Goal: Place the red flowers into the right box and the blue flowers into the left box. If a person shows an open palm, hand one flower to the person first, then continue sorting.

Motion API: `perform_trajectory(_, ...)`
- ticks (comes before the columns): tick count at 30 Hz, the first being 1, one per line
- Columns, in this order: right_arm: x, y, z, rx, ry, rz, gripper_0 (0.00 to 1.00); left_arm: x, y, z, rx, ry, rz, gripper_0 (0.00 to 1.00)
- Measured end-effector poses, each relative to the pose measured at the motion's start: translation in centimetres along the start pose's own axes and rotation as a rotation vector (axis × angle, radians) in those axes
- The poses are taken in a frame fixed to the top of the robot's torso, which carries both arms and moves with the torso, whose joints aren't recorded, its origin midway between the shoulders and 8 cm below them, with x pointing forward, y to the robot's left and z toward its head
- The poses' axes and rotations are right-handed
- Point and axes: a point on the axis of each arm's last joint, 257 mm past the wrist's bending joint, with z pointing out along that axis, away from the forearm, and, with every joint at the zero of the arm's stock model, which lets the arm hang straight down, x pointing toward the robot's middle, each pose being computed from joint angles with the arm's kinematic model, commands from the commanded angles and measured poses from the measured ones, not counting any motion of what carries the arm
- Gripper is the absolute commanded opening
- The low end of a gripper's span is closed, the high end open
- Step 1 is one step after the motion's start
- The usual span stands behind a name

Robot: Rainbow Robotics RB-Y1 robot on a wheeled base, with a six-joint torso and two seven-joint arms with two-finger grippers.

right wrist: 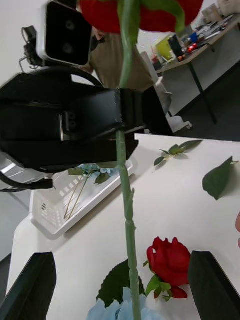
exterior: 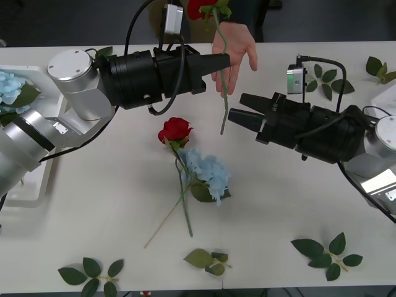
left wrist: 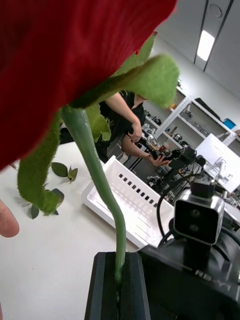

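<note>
The white table [exterior: 284, 204] is spread with loose leaf sprigs, and the left box [exterior: 28, 185], a slotted white tray, is set at its left edge with a blue flower [exterior: 9, 86] already lying inside. A thin white edge at the far right is taken to be the right box [exterior: 387, 96].

The left gripper [exterior: 226, 60] is stretched toward the table's far side, its jaws closed tight on the stem of a red rose [exterior: 204, 7], which is held upright so that the bloom rises above the fingers and the stem hangs below. It is held there, by the look of it, for the right gripper to take, while a person's hand [exterior: 235, 51] is extended just behind the stem, fingers spread, so a handover seems to be in hand before sorting goes on.

The right gripper [exterior: 238, 108] is held near the hanging stem with its jaws parted and nothing between them.

At the table's centre a second red rose [exterior: 175, 130] is left lying across another blue flower [exterior: 207, 170], both unsorted.
</note>
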Motion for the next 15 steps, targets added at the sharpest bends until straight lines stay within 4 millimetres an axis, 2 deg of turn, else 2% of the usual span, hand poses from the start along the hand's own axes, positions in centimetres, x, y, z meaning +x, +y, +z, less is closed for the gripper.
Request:
perform_trajectory(4,1.3,0.0,1.5,0.026,0.007,0.017,0.76,0.0,0.0,0.0,0.0,0.0,0.0,0.0)
perform_trajectory(5,1.4,0.0,1.9,0.031,0.006,0.019,0.73,0.0,0.0,0.0,0.0,0.0,0.0,0.0)
perform_trajectory(8,1.4,0.2,3.3,0.042,-0.006,0.023,0.47,0.0,0.0,0.0,0.0,0.0,0.0,0.0)
perform_trajectory(12,0.3,0.7,5.1,0.047,-0.046,0.029,0.31,0.0,0.0,0.0,-0.001,0.0,-0.001,0.0)
perform_trajectory(15,-0.7,1.0,6.1,0.045,-0.079,0.034,0.07,0.0,0.0,0.0,0.0,-0.001,-0.001,0.0)
